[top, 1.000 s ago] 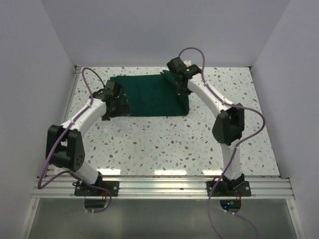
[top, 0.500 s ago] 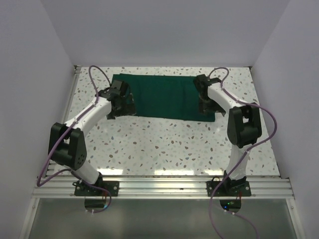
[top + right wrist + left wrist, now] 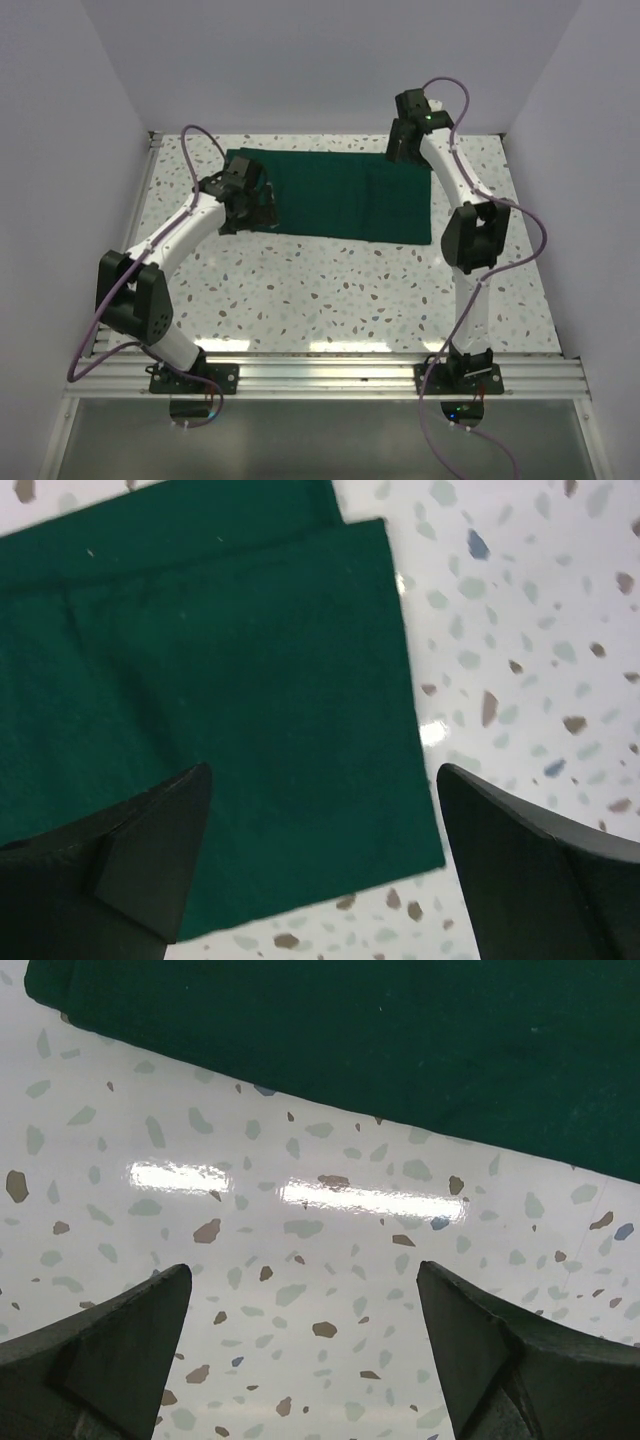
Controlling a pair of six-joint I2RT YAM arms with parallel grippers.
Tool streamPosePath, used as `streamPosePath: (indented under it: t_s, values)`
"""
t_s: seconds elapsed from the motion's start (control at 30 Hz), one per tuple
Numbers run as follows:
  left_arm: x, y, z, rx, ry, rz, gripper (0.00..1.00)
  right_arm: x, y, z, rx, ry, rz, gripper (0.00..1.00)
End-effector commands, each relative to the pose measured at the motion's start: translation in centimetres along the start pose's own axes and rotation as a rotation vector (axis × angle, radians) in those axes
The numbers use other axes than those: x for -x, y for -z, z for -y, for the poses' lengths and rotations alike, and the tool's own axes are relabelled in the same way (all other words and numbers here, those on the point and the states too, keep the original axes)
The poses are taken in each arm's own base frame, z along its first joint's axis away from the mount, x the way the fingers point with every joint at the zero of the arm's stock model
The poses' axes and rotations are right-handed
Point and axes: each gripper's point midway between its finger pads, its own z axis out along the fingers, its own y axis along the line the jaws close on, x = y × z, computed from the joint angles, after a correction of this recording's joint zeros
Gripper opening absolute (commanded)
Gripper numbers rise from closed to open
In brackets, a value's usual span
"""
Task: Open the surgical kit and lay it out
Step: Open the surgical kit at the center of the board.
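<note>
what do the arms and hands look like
The left arm and right arm are white tubes with bulky black joints and thin purple cables looping alongside. The left hand and right hand are black, each with two wedge-shaped fingers.

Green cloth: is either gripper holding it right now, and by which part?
Nothing is held: left gripper open over the table beside the green cloth; right gripper open above its corner.

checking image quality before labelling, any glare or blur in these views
Left wrist: two bright glare streaks on the glossy speckled white table, dark green cloth wrap sharp. Right wrist: one small glare spot beside the cloth's edge. Top external: faint reflections along the table's near edge, lighting even.
</note>
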Motion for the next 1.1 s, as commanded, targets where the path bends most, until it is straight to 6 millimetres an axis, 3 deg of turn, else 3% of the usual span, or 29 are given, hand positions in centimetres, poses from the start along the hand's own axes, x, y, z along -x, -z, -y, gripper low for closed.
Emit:
streamPosePath:
  t_s: [0.0, 0.17, 0.3, 0.4, 0.6, 0.8, 0.97, 1.07]
  values:
    - [-0.3, 1.5, -0.2, -0.031, -0.036, 0.018, 0.99, -0.1, -3.2, -1.2, 0.018, 0.039, -0.05, 0.99]
    - [-1.7, 0.9, -1.1, -0.012, -0.061, -0.003, 1.0, 2.1, -7.5, 0.1, -0.001, -0.031, -0.024, 0.99]
    - [-2.9, 0.5, -1.9, 0.004, -0.074, -0.023, 1.0, 2.3, -9.9, 2.5, -0.02, -0.137, -0.049, 0.99]
    - [-3.6, -0.1, -2.2, 0.015, -0.085, -0.039, 1.0, 2.3, -11.3, 3.0, -0.005, -0.157, -0.055, 0.99]
    - [-3.7, -1.4, -1.8, 0.016, -0.081, -0.057, 1.0, 0.6, -13.9, 1.0, 0.118, -0.19, -0.122, 0.96]
    - [-3.8, -2.3, -1.6, 0.022, -0.086, -0.075, 1.0, -1.4, -15.5, -1.0, 0.197, -0.213, -0.179, 0.87]
    - [-3.8, -2.8, -1.6, 0.03, -0.102, -0.084, 1.0, -1.5, -16.2, -1.0, 0.188, -0.218, -0.174, 0.72]
    - [-3.7, -3.1, -1.5, 0.035, -0.109, -0.09, 1.0, -1.5, -16.5, -0.6, 0.163, -0.214, -0.167, 0.72]
